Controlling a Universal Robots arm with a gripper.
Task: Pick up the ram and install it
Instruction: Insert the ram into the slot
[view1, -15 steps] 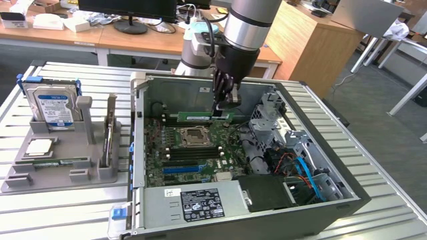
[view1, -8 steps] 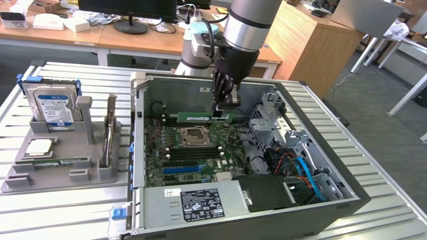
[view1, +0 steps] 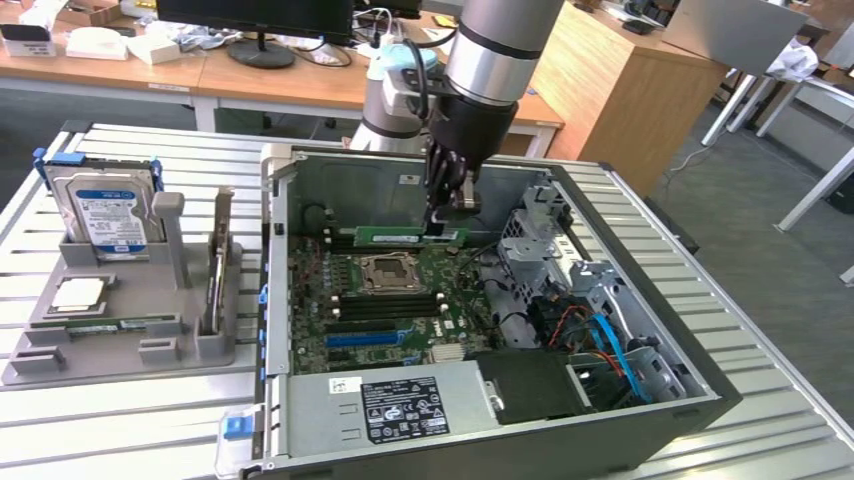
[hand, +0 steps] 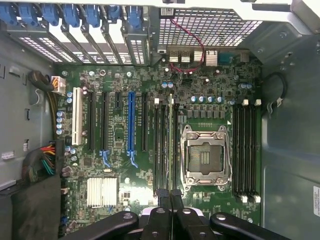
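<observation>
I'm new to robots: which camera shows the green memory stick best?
The exterior view: the ram shows its long green side, gripped by the tool. The wrist view sees the ram edge-on, a thin line.

**Metal, plastic and wood**

The table is ribbed, dull grey metal. The computer case is smooth grey metal. The holder looks like matt grey plastic. The ram is a smooth green board. The desks are smooth wood.

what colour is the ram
Green. The ram, held in the gripper, shows best in the exterior view.
</observation>
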